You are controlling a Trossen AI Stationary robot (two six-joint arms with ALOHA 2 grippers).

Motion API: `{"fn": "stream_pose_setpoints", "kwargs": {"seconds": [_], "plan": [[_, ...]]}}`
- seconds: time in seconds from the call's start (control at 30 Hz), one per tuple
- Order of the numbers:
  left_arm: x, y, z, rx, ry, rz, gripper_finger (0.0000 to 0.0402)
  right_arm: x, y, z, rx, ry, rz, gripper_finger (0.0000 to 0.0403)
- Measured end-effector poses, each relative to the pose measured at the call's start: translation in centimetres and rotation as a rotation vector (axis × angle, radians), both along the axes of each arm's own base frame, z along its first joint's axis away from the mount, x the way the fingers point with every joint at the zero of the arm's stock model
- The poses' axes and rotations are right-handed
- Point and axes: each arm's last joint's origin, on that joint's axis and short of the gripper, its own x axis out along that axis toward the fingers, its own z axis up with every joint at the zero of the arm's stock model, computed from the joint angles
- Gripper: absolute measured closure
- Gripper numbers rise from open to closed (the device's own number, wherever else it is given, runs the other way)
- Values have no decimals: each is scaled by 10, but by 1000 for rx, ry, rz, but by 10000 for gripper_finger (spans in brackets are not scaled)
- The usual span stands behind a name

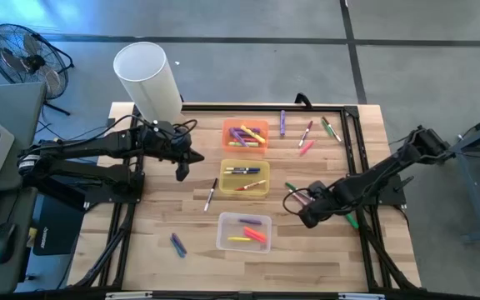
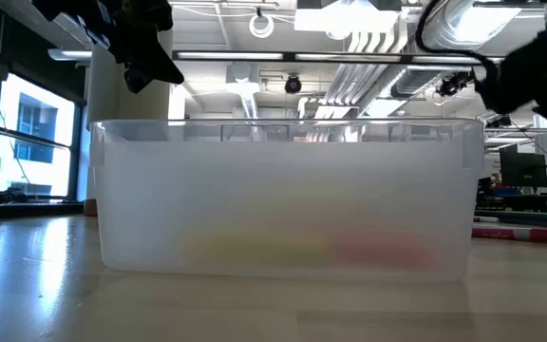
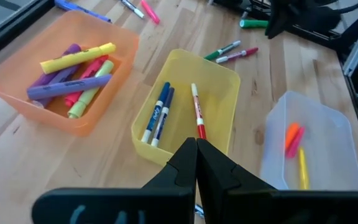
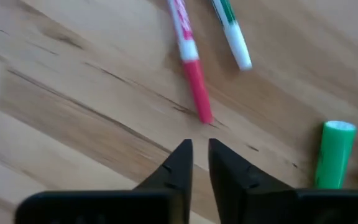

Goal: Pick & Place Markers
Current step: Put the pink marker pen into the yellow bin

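Observation:
Markers lie in three bins and loose on the table. My left gripper [image 1: 182,169] [image 3: 196,148] is shut and empty, hovering by the yellow bin [image 1: 244,177] [image 3: 185,106], which holds blue and red markers. My right gripper [image 1: 307,217] [image 4: 197,148] is open by a narrow gap, low over the table. Just ahead of its tips lies a red-capped marker [image 4: 191,81], with a green-tipped marker [image 4: 232,34] beside it. A thick green marker [image 4: 334,155] [image 1: 352,219] lies to one side of it.
An orange bin [image 1: 246,135] [image 3: 61,74] holds purple, yellow and pink markers. A clear bin [image 1: 244,232] [image 2: 283,199] holds orange, red and yellow ones. Loose markers [image 1: 211,196] lie near the far edge [image 1: 307,133], near the yellow bin and near the front [image 1: 177,243]. A white cylinder [image 1: 148,79] stands far left.

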Motion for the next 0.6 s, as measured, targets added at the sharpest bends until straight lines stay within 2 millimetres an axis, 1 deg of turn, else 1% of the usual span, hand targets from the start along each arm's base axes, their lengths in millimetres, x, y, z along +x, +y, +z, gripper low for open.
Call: {"fn": "stream_pose_setpoints", "kwargs": {"seconds": [0.1, 0.2, 0.4, 0.5, 0.6], "plan": [[-1, -1, -2, -12, 18, -8, 401, -1, -5, -14, 48, -2, -19, 332], [-1, -1, -2, -14, 26, -8, 401, 1, -8, -21, 48, -48, -1, 312], [-2, -1, -3, -14, 29, -8, 401, 3, -16, -22, -41, -70, 44, 309], [-2, -1, -3, -14, 29, -7, 401, 4, -19, -23, -59, -72, 92, 309], [-2, -1, -3, -15, 29, -7, 401, 8, -19, -28, -56, -55, 142, 309]]}}
